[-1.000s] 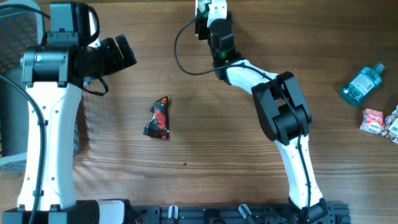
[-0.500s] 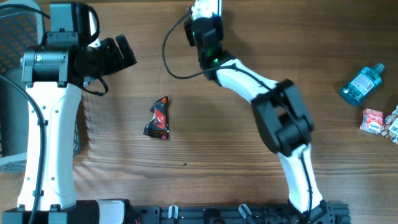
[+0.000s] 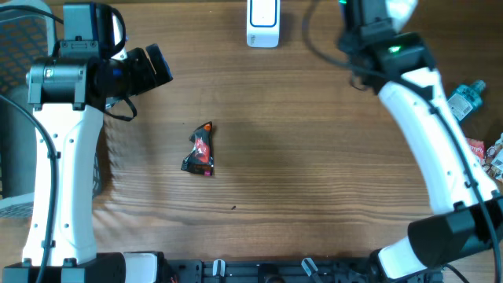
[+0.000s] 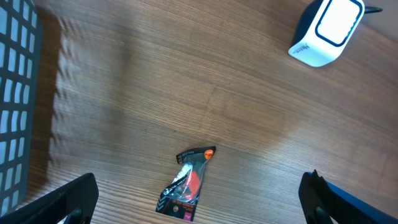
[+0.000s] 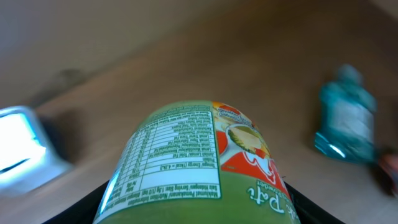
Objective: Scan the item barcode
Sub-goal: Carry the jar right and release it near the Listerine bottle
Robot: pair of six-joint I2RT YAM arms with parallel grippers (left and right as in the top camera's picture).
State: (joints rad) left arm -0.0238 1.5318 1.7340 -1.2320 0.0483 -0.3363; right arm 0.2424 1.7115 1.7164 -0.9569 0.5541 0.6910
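Observation:
A green cylindrical container (image 5: pixel 199 162) with a white nutrition panel and a red-orange picture fills the right wrist view. My right gripper (image 5: pixel 200 210) is shut on it, dark fingers showing at both lower sides. No barcode shows on the face turned to the camera. The white scanner (image 3: pixel 262 23) stands at the table's far edge, and it appears as a blur at the left (image 5: pixel 25 155) of the right wrist view. In the overhead view the right arm (image 3: pixel 409 86) reaches to the top edge, right of the scanner. My left gripper (image 3: pixel 159 65) hangs open and empty at the left.
A black-and-red packet (image 3: pixel 200 149) lies left of centre, below the left wrist camera (image 4: pixel 186 186). A teal bottle (image 3: pixel 465 96) and small snack packets (image 3: pixel 474 149) sit at the right edge. A wire basket (image 3: pixel 16 47) stands at the far left.
The right arm has swung from over the scanner to the right, carrying the green container; the scanner now shows uncovered. The left arm has not moved.

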